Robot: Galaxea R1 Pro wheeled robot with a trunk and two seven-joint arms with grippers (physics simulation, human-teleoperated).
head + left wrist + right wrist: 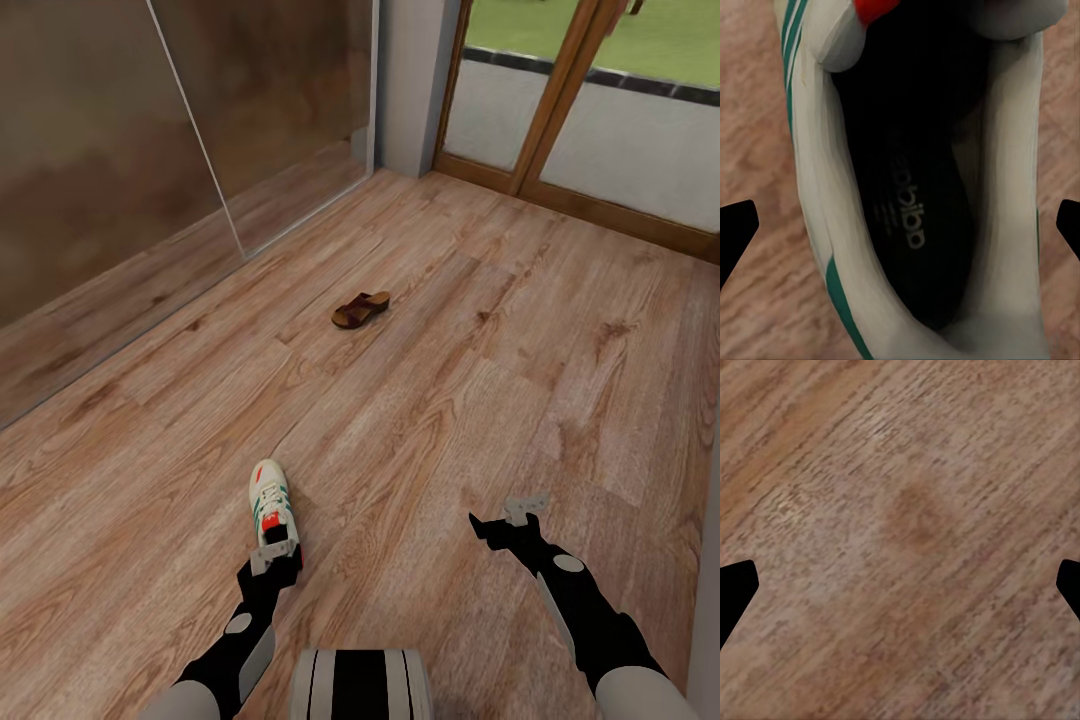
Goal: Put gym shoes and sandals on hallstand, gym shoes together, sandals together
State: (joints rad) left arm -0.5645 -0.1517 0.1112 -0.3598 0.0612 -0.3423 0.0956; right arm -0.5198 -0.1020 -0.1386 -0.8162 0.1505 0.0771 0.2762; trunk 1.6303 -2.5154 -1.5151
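One gym shoe (271, 505) lies on the corridor floor (450, 350), left hand (274, 560) spread directly above its heel opening, not yet gripping. One sandal (361, 310) lies farther ahead. Right hand (510, 520) spread, empty over bare planks. Nothing racked; all placements remain.

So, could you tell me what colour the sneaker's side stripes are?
Green, on the white sneaker; clearest in the left wrist view.

Left claw (272, 556) spread wide, right claw (512, 520) spread, both lowered
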